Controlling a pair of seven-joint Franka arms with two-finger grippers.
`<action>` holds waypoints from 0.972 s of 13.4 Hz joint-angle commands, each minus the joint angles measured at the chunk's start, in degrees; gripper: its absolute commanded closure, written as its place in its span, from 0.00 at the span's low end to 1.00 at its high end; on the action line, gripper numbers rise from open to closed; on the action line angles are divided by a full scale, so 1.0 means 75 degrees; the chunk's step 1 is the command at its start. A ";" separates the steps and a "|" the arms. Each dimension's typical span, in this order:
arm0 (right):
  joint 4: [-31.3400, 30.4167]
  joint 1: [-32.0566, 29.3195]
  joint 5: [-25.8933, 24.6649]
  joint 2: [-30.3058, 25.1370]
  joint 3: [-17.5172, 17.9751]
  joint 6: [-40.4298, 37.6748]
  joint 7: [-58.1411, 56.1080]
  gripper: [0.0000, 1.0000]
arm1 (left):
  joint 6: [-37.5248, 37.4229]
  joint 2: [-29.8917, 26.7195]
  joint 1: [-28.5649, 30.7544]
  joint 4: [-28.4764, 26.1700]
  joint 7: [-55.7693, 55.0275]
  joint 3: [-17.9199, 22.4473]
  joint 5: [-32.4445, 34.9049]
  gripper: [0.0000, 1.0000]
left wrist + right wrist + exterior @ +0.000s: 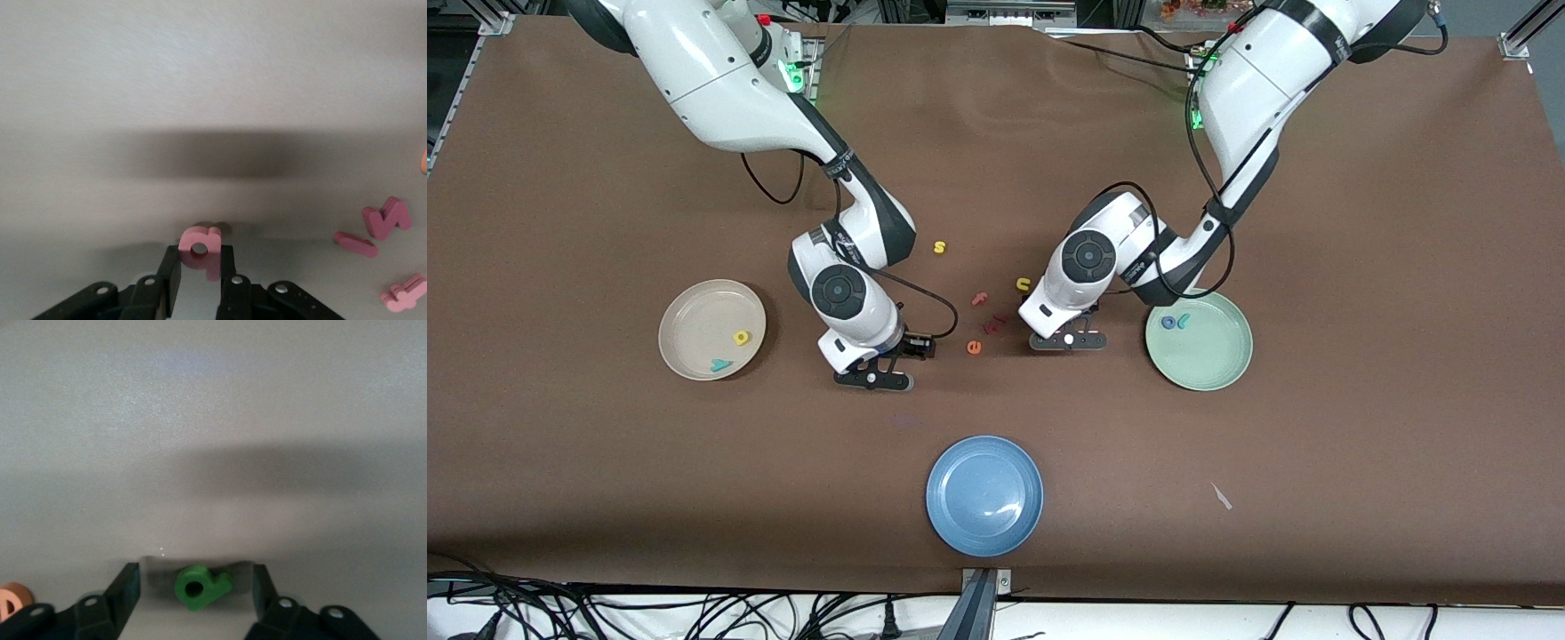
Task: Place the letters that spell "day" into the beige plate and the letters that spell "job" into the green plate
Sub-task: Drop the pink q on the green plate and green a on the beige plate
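The salmon-pink "b" [199, 245] is pinched between the fingers of my left gripper [200, 265], which is shut on it, low at the table beside the green plate [1214, 372]. That plate holds the blue "o" [1168, 323] and the light-blue "j" [1183, 321]. My right gripper [195, 580] stands open around the green "a" [200, 587], which lies flat on the table with a gap to each finger. In the front view the right gripper [874, 379] hides the "a". The beige plate [694, 307] holds the yellow "d" [741, 338] and the teal "y" [719, 364].
Loose letters lie between the two grippers: a yellow "s" [939, 247], a yellow "u" [1023, 284], a pink "f" [980, 299], an orange "e" [975, 348] and dark red pieces [992, 324]. A blue plate [984, 495] sits near the table's front edge.
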 commanded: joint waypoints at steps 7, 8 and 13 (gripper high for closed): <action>0.0097 -0.0062 0.0089 0.0028 0.0031 -0.0629 -0.0394 0.50 | -0.2729 -0.1817 0.1619 -0.0051 0.2204 -0.0069 0.0069 1.00; 0.0109 -0.0074 0.0100 0.0028 0.0032 -0.0617 -0.0394 0.50 | -0.2917 -0.1829 0.1818 -0.0051 0.2743 -0.0058 0.0069 1.00; 0.0156 -0.0097 0.0112 0.0040 0.0032 -0.0628 -0.0406 0.78 | -0.2523 -0.1374 0.2534 -0.0167 0.3908 -0.0011 0.0221 1.00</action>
